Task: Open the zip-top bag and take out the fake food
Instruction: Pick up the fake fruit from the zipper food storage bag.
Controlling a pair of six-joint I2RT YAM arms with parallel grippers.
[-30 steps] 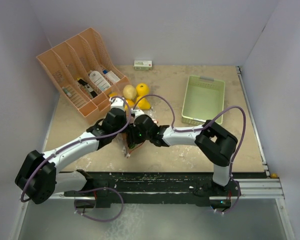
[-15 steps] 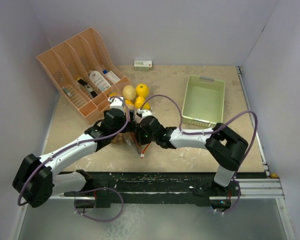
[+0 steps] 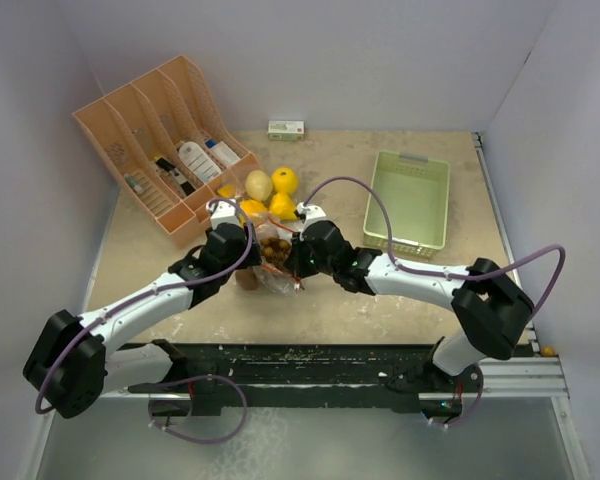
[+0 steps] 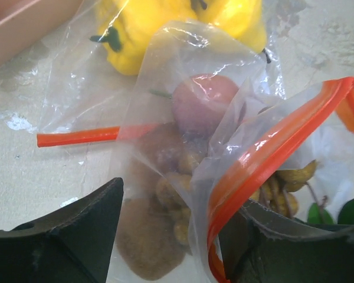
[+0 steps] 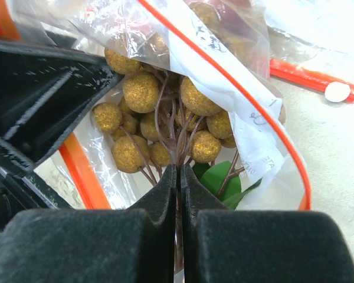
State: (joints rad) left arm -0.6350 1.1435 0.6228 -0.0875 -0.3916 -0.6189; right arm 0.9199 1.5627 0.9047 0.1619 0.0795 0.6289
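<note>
Your arms have opened the zip-top bag (image 3: 277, 275) close to the yellow bell peppers, and your right gripper (image 5: 178, 171) has shut tight on the stalk of the bunch of brown balls (image 5: 141, 91) inside the bag, so I think that bunch can come out next. Your left gripper (image 4: 174, 206) has let go, and its jaws stand apart around the orange zip strip (image 4: 271, 154). You cannot tell if they touch the plastic, and the brown lumps (image 4: 147, 242) deeper in look blurry
</note>
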